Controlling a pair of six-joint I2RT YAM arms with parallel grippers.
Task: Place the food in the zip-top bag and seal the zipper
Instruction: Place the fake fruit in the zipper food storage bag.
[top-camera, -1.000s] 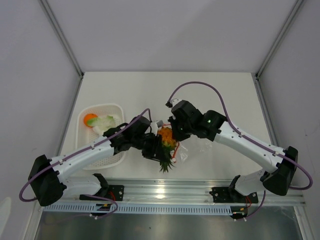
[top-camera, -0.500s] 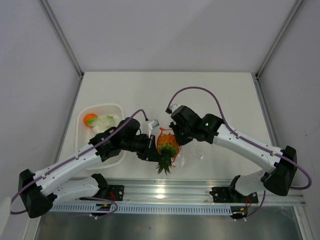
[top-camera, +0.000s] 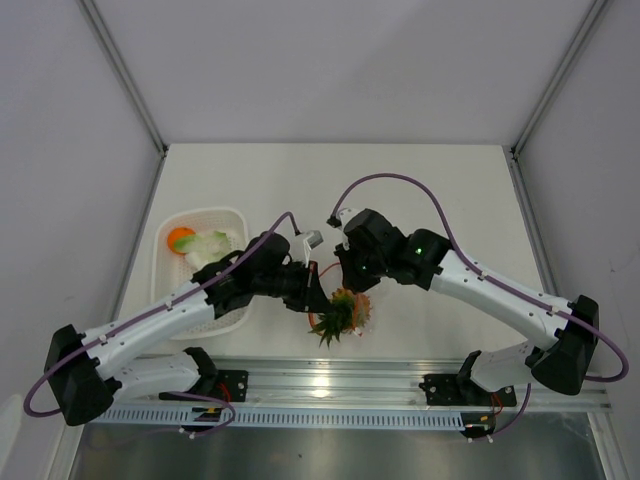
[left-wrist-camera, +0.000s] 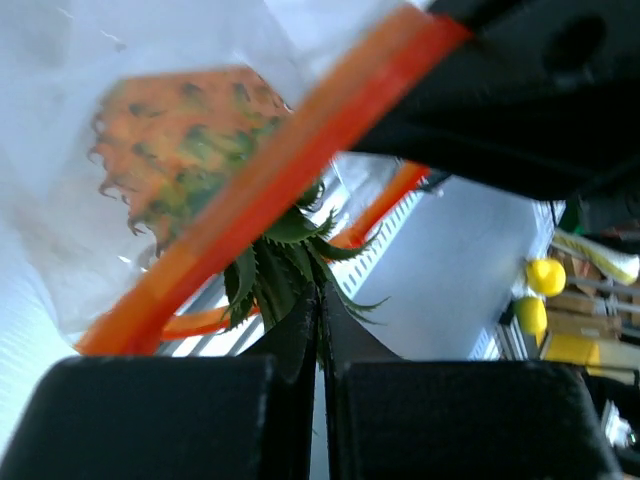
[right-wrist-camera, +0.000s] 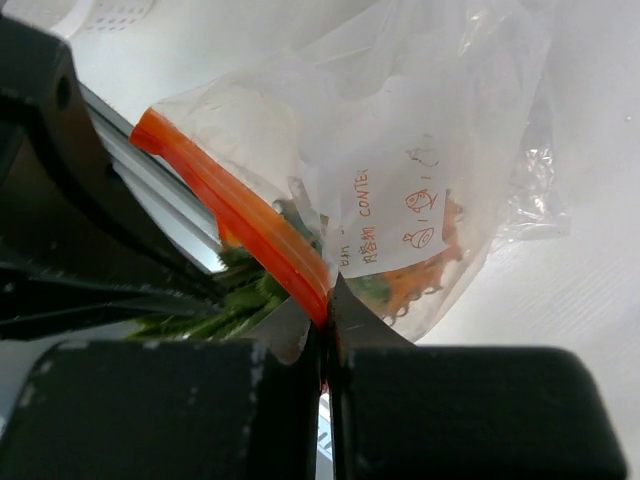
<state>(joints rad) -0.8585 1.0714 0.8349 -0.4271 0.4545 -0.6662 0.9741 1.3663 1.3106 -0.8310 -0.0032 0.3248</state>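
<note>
Your bag (right-wrist-camera: 430, 120) sat between the two arms near the front edge of the counter (top-camera: 420, 190). The pineapple (left-wrist-camera: 190, 130) was body-first inside it, its green leaves poking out past the zipper (right-wrist-camera: 240, 215). Your left jaws were pinched shut on those leaves, and your right jaws were clamped on the zipper. In the basket (top-camera: 200, 211) to the left lay the orange fruit (top-camera: 181, 238) and the leafy vegetable (top-camera: 210, 246).

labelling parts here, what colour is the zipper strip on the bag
Red-orange. The zipper shows best in the right wrist view.
</note>
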